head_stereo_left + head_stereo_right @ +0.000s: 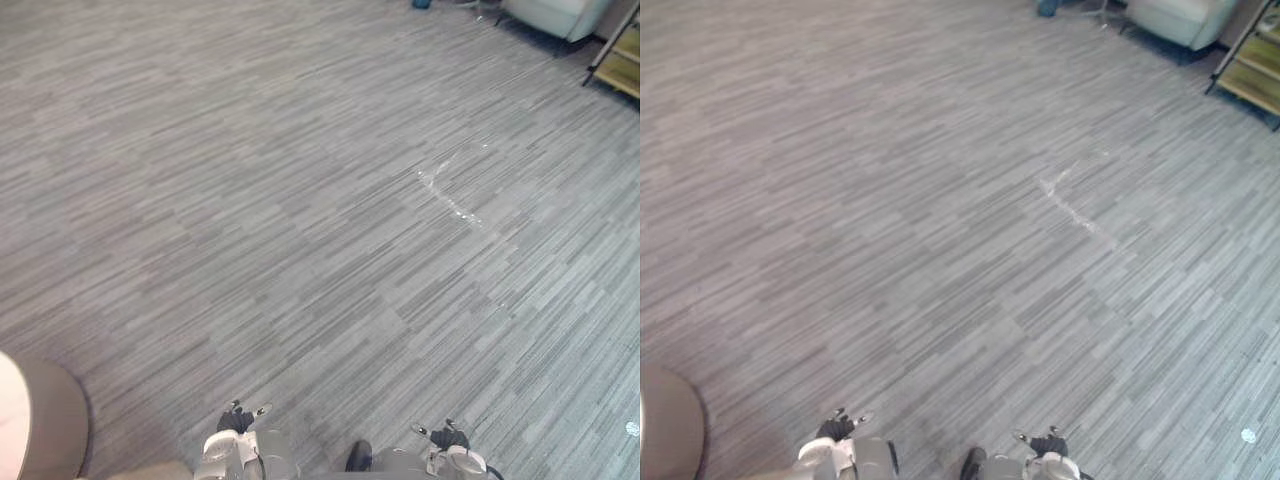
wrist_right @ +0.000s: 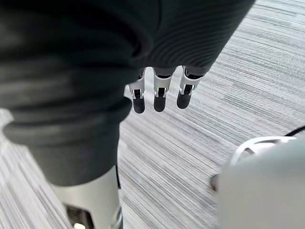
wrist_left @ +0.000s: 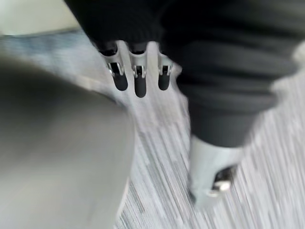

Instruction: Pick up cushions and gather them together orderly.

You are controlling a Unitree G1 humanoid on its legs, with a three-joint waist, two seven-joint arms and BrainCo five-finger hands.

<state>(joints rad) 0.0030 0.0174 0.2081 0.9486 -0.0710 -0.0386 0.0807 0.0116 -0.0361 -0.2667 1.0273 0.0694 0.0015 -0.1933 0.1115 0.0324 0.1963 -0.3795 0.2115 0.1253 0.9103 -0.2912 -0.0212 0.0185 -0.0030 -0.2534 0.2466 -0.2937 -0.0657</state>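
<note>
My left hand (image 3: 139,78) hangs low at my side, its fingers straight and a little apart, pointing down toward the grey striped carpet (image 1: 260,200), with the thumb standing off to one side; it grips nothing. My right hand (image 2: 160,95) hangs the same way on the other side, fingers relaxed and loose above the carpet, with nothing in it either. Looking down from my head, I see both hands as dark tips at the near edge of the floor, well apart from each other. What could be a cushion is a rounded tan shape (image 1: 55,425) with a paler top. It sits on the carpet at my near left, beside my left arm and apart from the hand, though I cannot tell for certain what it is. Ahead and to the right, a thin white scuff mark (image 1: 448,195) crosses the carpet. At the far right stands a pale armchair (image 1: 555,15), and near it a dark-framed shelf (image 1: 622,55) with yellowish boards.
</note>
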